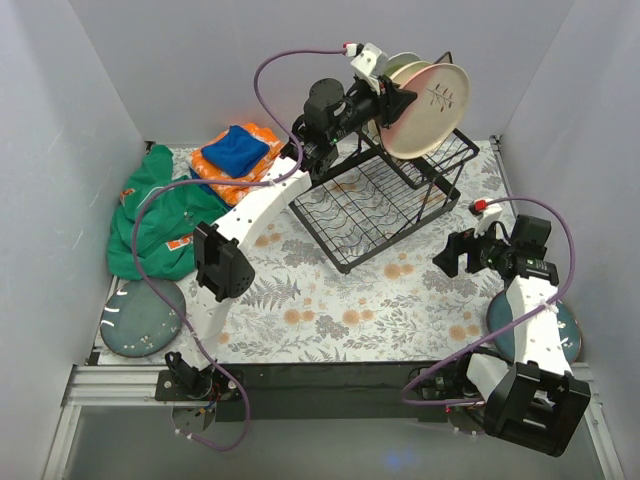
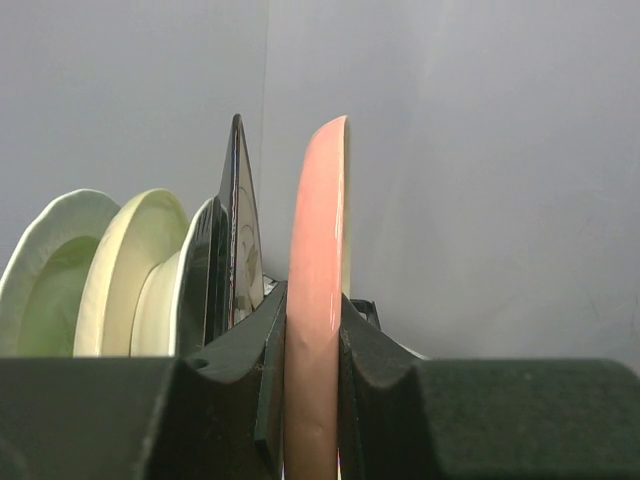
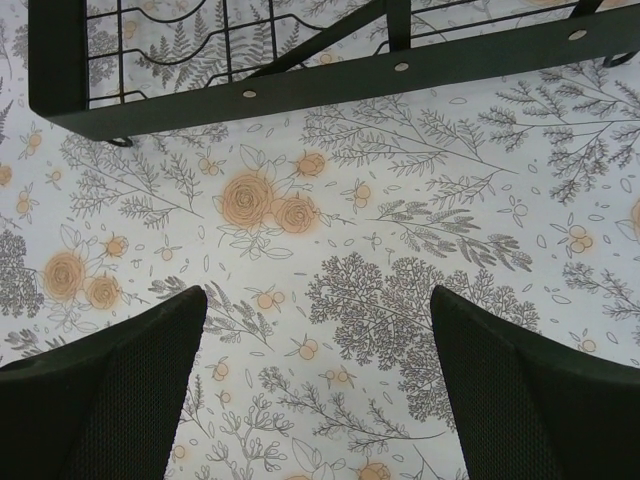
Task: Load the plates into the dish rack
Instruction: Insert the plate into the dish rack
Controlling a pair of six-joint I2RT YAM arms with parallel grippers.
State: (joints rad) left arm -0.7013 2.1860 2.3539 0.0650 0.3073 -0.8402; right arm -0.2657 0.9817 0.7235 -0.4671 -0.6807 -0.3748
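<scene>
– One pink plate (image 1: 435,100) is held upright over the raised far end of the rack (image 1: 380,205). Whether its lower rim rests on the wire cannot be told.

– How is it gripped?

– It is pinched at the rim by the left gripper (image 1: 397,100). In the left wrist view a finger (image 2: 385,385) is pressed against each face.

– What else is in the rack?

– Four more plates are stood on edge just beside the pink one: a pale green plate (image 2: 45,275), a cream plate (image 2: 120,265), a dark plate (image 2: 200,280) and, nearest, a thin dark-rimmed plate (image 2: 240,220).

– And outside the rack?

– A teal plate (image 1: 140,317) is laid flat well to the rack's near left. A second teal plate (image 1: 497,322) is laid to its near right, partly hidden under the right arm.

– The other hand?

– The right gripper (image 1: 455,258) is held near the rack's near right side, fingers spread wide with nothing between them. Below it only the flowered cover (image 3: 380,250) and the rack's edge are seen.

– Anything more?

– An orange cloth (image 1: 240,172) with a blue cloth (image 1: 238,148) on it is found just left of the rack, and a green cloth (image 1: 160,215) farther left.
</scene>
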